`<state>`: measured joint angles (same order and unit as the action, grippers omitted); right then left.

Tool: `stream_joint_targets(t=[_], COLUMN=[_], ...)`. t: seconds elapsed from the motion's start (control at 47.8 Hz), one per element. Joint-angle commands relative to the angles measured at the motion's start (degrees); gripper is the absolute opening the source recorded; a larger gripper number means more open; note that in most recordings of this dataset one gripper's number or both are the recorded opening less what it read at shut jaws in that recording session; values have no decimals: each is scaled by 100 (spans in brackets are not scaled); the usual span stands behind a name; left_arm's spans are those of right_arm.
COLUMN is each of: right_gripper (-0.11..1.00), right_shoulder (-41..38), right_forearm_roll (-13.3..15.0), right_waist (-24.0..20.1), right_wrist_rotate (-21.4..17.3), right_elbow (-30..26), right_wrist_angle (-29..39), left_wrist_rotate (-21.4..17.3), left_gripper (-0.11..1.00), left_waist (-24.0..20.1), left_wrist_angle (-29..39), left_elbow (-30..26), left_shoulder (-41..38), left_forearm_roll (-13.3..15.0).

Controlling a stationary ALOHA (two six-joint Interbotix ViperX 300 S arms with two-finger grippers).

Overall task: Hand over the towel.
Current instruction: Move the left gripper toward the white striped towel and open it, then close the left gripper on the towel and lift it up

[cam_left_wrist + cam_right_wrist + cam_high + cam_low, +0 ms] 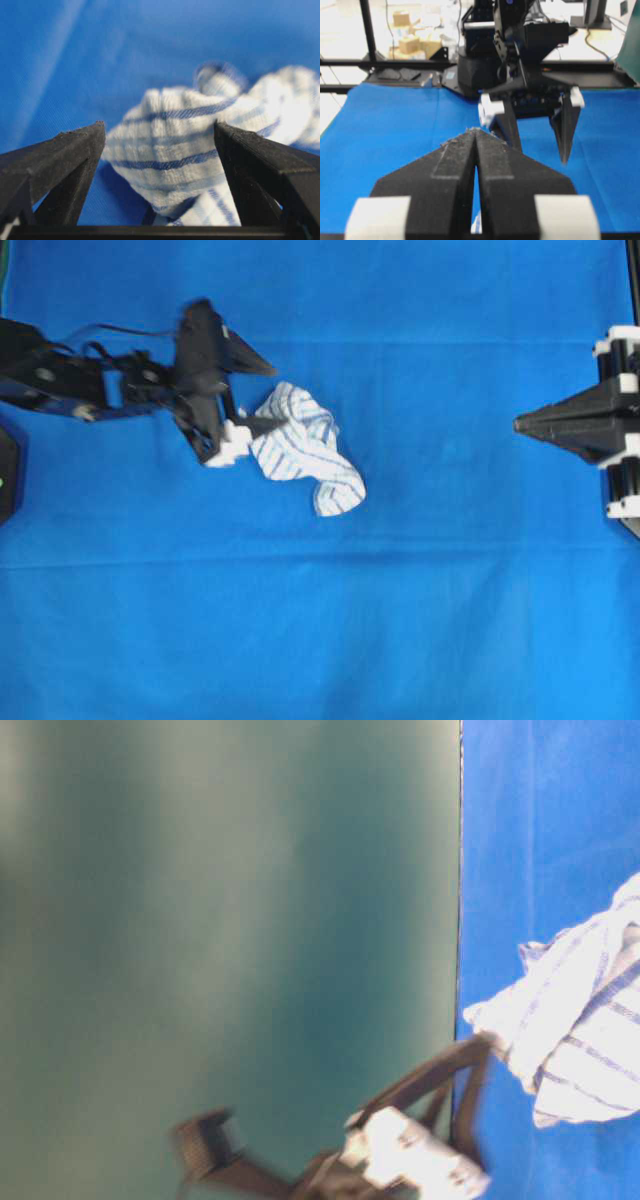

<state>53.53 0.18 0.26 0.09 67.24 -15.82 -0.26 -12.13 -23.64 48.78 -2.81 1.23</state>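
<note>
The towel [300, 445], white with thin blue and grey stripes, lies crumpled on the blue sheet left of centre. My left gripper [278, 397] is open at the towel's left end, one black finger on either side of it. In the left wrist view the towel [175, 150] fills the gap between the spread fingertips of the left gripper [159, 125], and nothing pinches it. My right gripper [520, 424] is shut and empty at the far right edge, pointing left toward the towel. The right wrist view shows the right gripper [476, 131] with its tips together, facing the left arm's open fingers [567, 135].
The blue sheet [420, 600] covers the whole table. The left arm's body [60, 380] stretches in from the left edge. In the table-level view the towel [580, 1030] sits at the right beside a finger [430, 1078], with a dark green backdrop [220, 920] behind.
</note>
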Motion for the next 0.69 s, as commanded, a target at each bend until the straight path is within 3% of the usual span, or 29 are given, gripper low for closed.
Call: stream_joint_targets(t=[0.0,0.167,0.418,0.481,0.669], right_gripper=[0,0,0,0,0], right_shoulder=[-53,-62,-62,-62,-62], right_forearm_roll=[0,0,0,0,0], right_waist=[9,9,9,9,9], right_wrist_rotate=[0,9,18,18,18], right_elbow=[-123,-123,-132,-132,-132], right_wrist_angle=[0,79,141,149,141], left_wrist_rotate=[0,9,-18,-26,-18], left_gripper=[93,93,88,78,25], left_waist=[-44,-53,-53,-53,-44], left_wrist_angle=[-18,-18,79,167,264], left_elbow=[-211,-308,-316,-334,-378], left_shoulder=[-308,-782,-809,-809,-703], left_forearm_roll=[9,9,18,9,9])
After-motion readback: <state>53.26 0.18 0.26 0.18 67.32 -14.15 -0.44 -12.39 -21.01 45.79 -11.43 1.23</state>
